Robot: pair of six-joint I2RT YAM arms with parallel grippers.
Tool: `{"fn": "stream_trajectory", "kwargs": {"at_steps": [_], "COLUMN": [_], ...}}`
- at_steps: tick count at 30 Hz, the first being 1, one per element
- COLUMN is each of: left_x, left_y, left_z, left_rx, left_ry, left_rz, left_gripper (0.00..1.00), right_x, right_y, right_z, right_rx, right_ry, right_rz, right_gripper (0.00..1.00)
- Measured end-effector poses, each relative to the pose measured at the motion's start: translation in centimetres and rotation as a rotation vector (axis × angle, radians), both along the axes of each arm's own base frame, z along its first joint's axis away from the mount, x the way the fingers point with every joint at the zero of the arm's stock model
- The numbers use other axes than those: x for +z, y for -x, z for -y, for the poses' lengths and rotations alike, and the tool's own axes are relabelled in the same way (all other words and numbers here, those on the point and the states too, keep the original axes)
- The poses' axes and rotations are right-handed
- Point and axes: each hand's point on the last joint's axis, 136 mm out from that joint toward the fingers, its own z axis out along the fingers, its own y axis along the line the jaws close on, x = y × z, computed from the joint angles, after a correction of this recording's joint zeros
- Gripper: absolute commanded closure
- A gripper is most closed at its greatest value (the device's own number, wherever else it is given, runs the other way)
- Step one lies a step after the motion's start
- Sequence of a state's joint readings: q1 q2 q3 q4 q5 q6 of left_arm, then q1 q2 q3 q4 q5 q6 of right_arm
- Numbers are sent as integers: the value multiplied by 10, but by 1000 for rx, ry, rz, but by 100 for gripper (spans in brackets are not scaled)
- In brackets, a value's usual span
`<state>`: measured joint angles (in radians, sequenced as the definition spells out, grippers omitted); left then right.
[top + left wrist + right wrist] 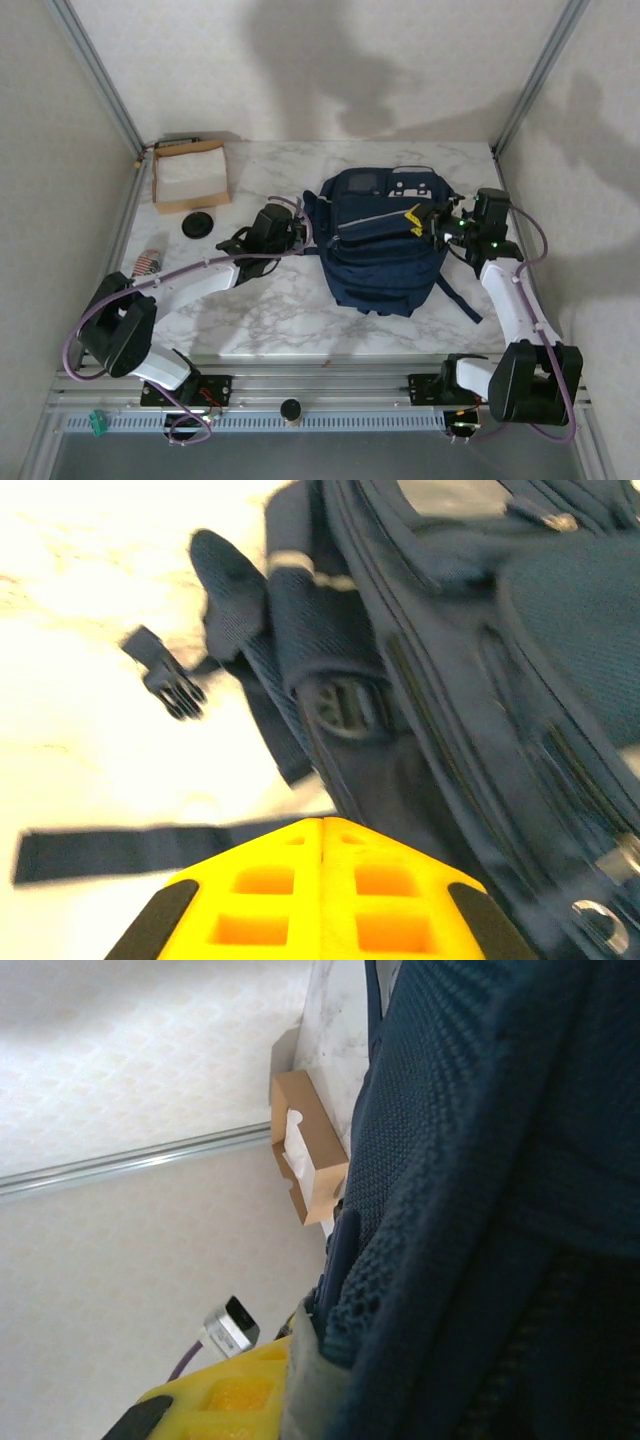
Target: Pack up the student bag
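Start at the far left of the table. A brown box (190,175) with white paper in it sits in the back corner. A flat black round thing (199,225) lies just in front of it. A small striped thing (147,264) lies by the left edge, too small to name.

Next comes your left gripper (303,232). Its yellow fingers (270,880) are pressed tight together with nothing between them. It hangs just beside the left side of the bag (380,240), over a loose strap (120,850) and near a black buckle (165,685).

The bag lies flat in the middle of the table, its top toward the back wall.

On the right, your right gripper (425,222) is at the bag's upper right side. Its fingers are clenched, and blue cloth from the bag's edge seems to be pinched in them.

It looks like you are at the start: one side of the bag is held so it can be opened. You cannot tell from here if the bag is open yet, or if anything is inside.

For the next move, keep the right grip steady so the cloth does not slip. The left gripper must let its fingers apart first. Then it can take the bag's other side, or go left for something to pack. Watch the loose strap under it.
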<state>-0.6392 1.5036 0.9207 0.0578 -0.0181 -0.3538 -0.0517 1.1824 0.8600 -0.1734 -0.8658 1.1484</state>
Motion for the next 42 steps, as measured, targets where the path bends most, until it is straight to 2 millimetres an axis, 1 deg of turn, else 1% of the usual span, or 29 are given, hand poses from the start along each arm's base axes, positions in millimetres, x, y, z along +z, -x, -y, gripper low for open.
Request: {"fn": "stream_trajectory", "kwargs": {"at_steps": [2, 6, 7, 8, 9, 10, 11, 12, 13, 14, 16, 19, 22, 23, 25, 26, 28, 30, 32, 33, 34, 35, 36, 37, 38, 40, 42], "left_x": [-7, -29, -31, -31, -29, -27, -23, -18, -11, -4, 13, 31, 42, 44, 48, 50, 54, 55, 54, 53, 51, 47, 41, 34, 28, 11, -3], "left_y": [-5, -10, -10, -10, -10, -9, -8, -7, -6, -4, -1, 4, 7, 7, 8, 8, 8, 7, 5, 5, 6, 7, 10, 15, 19, 36, 53], "left_z": [3, 8, 8, 8, 8, 8, 7, 5, 3, 1, -5, -17, -34, -41, -60, -68, -91, -118, -153, -173, -194, -213, -235, -256, -273, -313, -345], "left_rx": [6, 7, 9, 11, 15, 19, 22, 31, 41, 50, 71, 108, 162, 182, 240, 266, 331, 408, 512, 576, 641, 696, 757, 819, 869, 984, 1081], "left_ry": [4, -14, -15, -13, -6, 1, 8, 15, 25, 37, 56, 78, 100, 102, 106, 112, 116, 116, 107, 101, 95, 86, 74, 58, 44, 9, -13], "left_rz": [-4, -43, -49, -50, -49, -48, -47, -45, -38, -32, -13, 4, -3, -6, -10, -13, -19, -28, -40, -48, -55, -65, -83, -102, -118, -168, -212], "left_gripper": [100, 100, 100, 100, 100, 99, 95, 88, 82, 79, 77, 67, 63, 60, 51, 49, 44, 40, 32, 25, 20, 15, 7, 2, 1, 1, 1], "right_x": [0, -5, -6, -8, -11, -13, -15, -16, -16, -16, -13, -5, 4, 6, 11, 14, 24, 34, 36, 34, 32, 29, 25, 21, 17, 8, 2], "right_y": [0, 1, 2, 2, 3, 3, 4, 5, 5, 5, 5, 4, 11, 14, 24, 28, 38, 43, 45, 47, 47, 47, 48, 49, 50, 51, 53], "right_z": [1, 1, 1, 1, 1, 2, 2, 3, 3, 4, 7, 17, 31, 36, 48, 53, 63, 68, 63, 55, 43, 30, 14, -2, -15, -44, -68], "right_rx": [27, 59, 65, 72, 76, 80, 84, 87, 89, 93, 93, 76, 50, 41, 17, 6, -13, -20, 0, 33, 77, 124, 175, 228, 270, 350, 408], "right_ry": [-3, 25, 34, 44, 56, 69, 81, 93, 108, 121, 169, 278, 410, 454, 552, 592, 673, 721, 744, 751, 753, 750, 743, 731, 723, 706, 683], "right_rz": [11, 35, 41, 45, 48, 48, 51, 56, 62, 68, 77, 92, 103, 105, 104, 106, 118, 146, 169, 178, 191, 206, 224, 244, 261, 298, 329], "right_gripper": [100, 100, 94, 84, 81, 76, 71, 63, 57, 53, 42, 29, 20, 18, 11, 9, 6, 2, 1, 1, 1, 1, 1, 1, 1, 1, 1]}}
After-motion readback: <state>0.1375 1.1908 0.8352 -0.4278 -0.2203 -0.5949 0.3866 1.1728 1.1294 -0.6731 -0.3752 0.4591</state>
